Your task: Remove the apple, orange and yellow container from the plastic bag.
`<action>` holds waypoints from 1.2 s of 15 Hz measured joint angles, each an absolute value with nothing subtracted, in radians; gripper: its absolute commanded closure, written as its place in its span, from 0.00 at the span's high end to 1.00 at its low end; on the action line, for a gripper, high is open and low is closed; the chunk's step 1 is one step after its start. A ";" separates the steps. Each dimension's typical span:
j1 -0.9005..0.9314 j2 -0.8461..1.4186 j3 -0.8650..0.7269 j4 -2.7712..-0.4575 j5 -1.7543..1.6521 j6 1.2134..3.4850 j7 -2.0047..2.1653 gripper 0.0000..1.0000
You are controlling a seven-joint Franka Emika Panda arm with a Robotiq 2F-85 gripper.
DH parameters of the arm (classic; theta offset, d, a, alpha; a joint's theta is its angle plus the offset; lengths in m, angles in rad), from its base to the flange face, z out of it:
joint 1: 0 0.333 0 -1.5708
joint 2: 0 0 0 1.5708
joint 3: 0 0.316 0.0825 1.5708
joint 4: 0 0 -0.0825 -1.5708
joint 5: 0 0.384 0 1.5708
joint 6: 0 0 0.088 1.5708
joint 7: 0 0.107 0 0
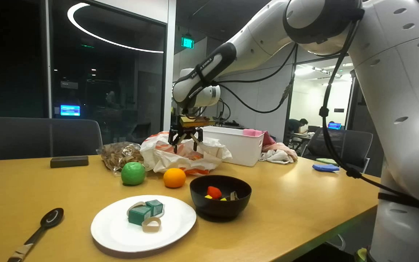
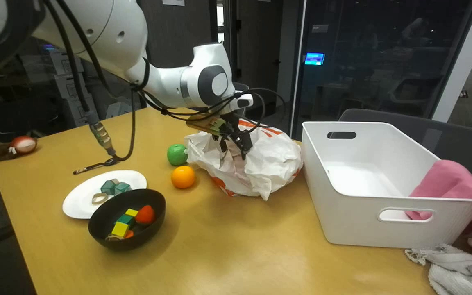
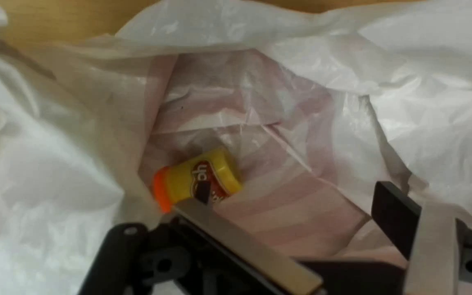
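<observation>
One white plate (image 1: 115, 233) and one black bowl (image 1: 220, 214) stand nearest in an exterior view. Next come the orange (image 1: 174, 178) and the apple (image 1: 133, 173), both out on the table (image 1: 282, 203) — and close enough to get knocked if the plastic bag (image 1: 164, 160) is dragged. The gripper (image 1: 185, 148) hangs at the bag's mouth, jaws spread wide, holding nothing. Inside, in the wrist view, the yellow container (image 3: 197, 176) lies on its side, likely the only item left. One finger (image 3: 248, 246) overlaps it, and most of it sits outside the gap — lowered straight, that finger could press it and roll it under a fold. Closing might pinch plastic too, and lifting would then pull the bag along, perhaps into the white bin (image 1: 244, 149) behind.
</observation>
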State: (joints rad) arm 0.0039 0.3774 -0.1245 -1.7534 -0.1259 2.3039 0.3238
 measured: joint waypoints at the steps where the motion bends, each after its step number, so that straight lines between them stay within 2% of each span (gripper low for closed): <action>1: 0.006 0.378 -0.125 -1.757 -0.130 2.301 0.329 1.00; 18: -0.007 0.422 -0.162 -1.736 -0.154 2.284 0.346 1.00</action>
State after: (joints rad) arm -0.0066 0.4223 -0.1624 -1.7356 -0.1544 2.2838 0.3464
